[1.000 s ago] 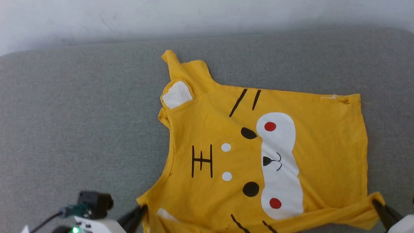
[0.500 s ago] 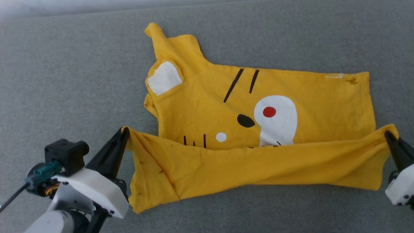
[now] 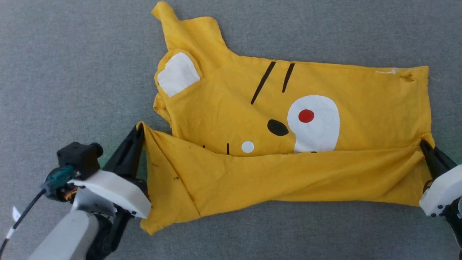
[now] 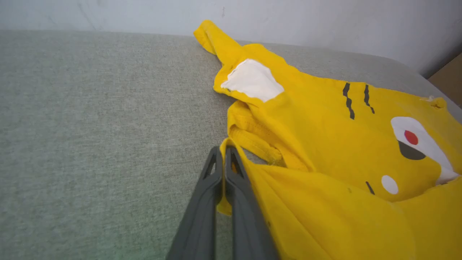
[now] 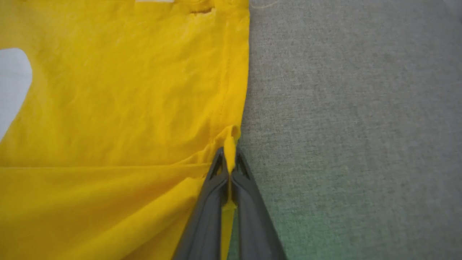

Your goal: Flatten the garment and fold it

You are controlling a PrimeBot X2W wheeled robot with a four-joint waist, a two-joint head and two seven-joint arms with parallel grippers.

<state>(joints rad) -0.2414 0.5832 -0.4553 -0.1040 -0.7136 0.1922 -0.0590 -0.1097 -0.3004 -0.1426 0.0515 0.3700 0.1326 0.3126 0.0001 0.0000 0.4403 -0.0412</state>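
Observation:
The yellow garment point(image 3: 234, 104) lies on grey cloth, its near half lifted and folded over the printed face, so one red cheek, one black eye and the top stripes show. My left gripper point(image 3: 139, 130) is shut on the garment's left corner, seen close in the left wrist view as a pinched yellow edge point(image 4: 226, 144) between the fingers point(image 4: 205, 195). My right gripper point(image 3: 422, 144) is shut on the garment's right corner, with a tuft of cloth point(image 5: 230, 144) between its tips point(image 5: 230, 164). A white ear patch point(image 3: 177, 74) and a sleeve lie at the far left.
Grey fabric surface point(image 3: 72, 72) stretches around the garment on all sides. A pale wall point(image 4: 108, 14) rises behind it in the left wrist view, and a brown corner point(image 4: 449, 77) shows at the far right.
Both grippers have carried the garment's near edge up and away, folding the lower half over the face. The head camera has tilted down, so the wall has left the picture.

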